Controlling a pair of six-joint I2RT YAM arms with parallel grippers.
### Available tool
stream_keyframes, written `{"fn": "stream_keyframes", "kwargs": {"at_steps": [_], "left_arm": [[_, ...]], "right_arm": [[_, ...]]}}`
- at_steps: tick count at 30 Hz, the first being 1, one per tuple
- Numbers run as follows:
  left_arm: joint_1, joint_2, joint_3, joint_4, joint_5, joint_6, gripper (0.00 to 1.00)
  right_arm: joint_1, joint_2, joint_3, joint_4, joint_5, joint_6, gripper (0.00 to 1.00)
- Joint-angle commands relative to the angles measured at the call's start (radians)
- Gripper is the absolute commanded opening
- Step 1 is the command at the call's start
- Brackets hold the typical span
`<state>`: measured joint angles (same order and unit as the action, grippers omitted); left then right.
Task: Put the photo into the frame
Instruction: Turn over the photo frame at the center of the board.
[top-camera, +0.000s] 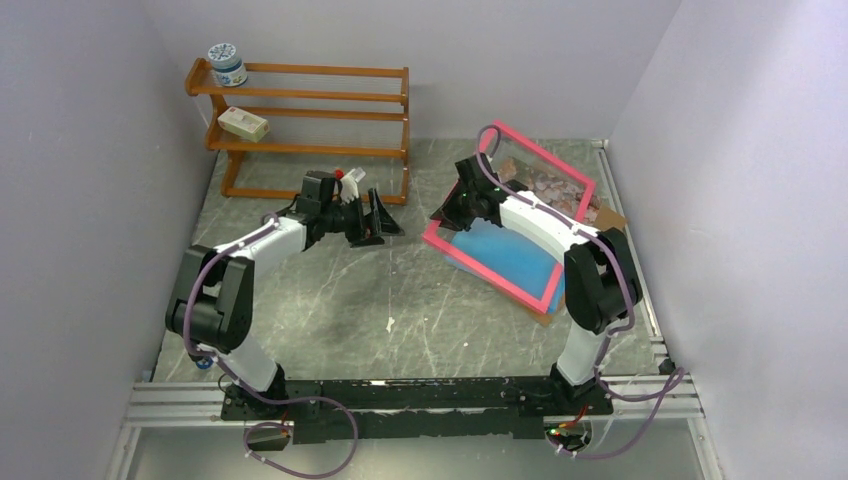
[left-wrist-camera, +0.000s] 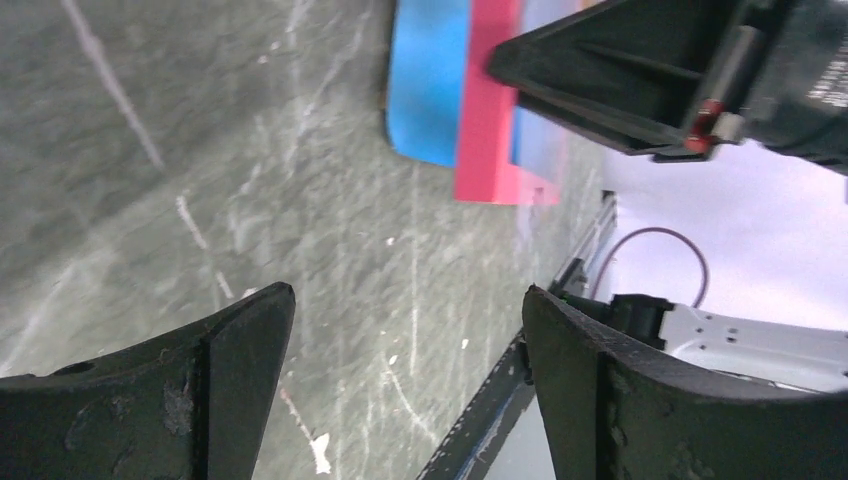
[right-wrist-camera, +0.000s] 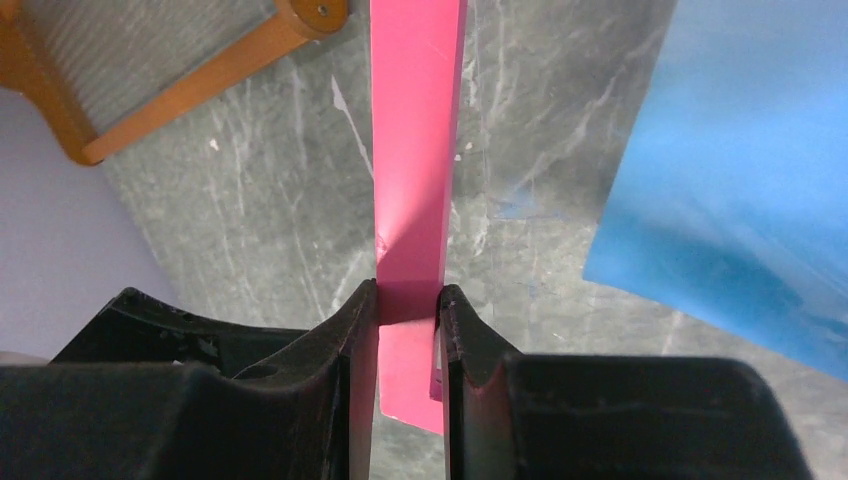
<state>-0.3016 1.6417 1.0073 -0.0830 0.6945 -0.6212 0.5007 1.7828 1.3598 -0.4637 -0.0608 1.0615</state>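
Wooden rack (top-camera: 300, 120) at back left with a jar (top-camera: 227, 63) and a small box (top-camera: 243, 123) on it, well clear of the work. Left gripper (top-camera: 378, 222) hangs over bare table (top-camera: 330, 310) between rack and frame; jaws wide apart, nothing in them, and the left wrist view shows only table between the fingers (left-wrist-camera: 240, 340). It is aimed toward the frame's near corner, probably ready to steady or tuck the print. Right gripper (top-camera: 447, 212) has its jaws clamped on the frame's left pink edge (right-wrist-camera: 415, 150); the grip sits on the thin rim, likely so the frame can be tipped or slid without touching the pane. The frame (top-camera: 485, 272) is at centre right, skewed to the table edges. The photo (top-camera: 510, 255) lies face up inside the frame outline; a blue corner pokes past the pink edge (left-wrist-camera: 430, 90), so it does not look seated yet. A brown board (top-camera: 612, 216) peeks out at the frame's far right.
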Motion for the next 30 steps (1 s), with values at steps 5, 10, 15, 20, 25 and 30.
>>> {"fn": "stream_keyframes", "kwargs": {"at_steps": [5, 10, 15, 20, 25, 30], "left_arm": [[-0.01, 0.018, -0.019, 0.287, 0.133, -0.141, 0.9], [-0.025, 0.118, 0.027, 0.358, 0.19, -0.191, 0.87], [-0.05, 0.165, 0.085, 0.274, 0.177, -0.142, 0.79], [-0.066, 0.214, 0.113, 0.3, 0.205, -0.175, 0.69], [-0.068, 0.256, 0.12, 0.397, 0.259, -0.244, 0.44], [-0.07, 0.267, 0.111, 0.416, 0.264, -0.25, 0.28]], "right_arm": [[0.0, -0.004, 0.003, 0.184, -0.146, 0.073, 0.17], [-0.001, 0.019, 0.013, 0.188, -0.189, 0.103, 0.18], [0.0, 0.01, 0.02, 0.199, -0.21, 0.107, 0.19], [0.0, 0.01, 0.035, 0.2, -0.244, 0.109, 0.19], [-0.003, 0.005, 0.039, 0.182, -0.252, 0.105, 0.19], [-0.005, 0.004, 0.052, 0.153, -0.231, 0.079, 0.2]]}}
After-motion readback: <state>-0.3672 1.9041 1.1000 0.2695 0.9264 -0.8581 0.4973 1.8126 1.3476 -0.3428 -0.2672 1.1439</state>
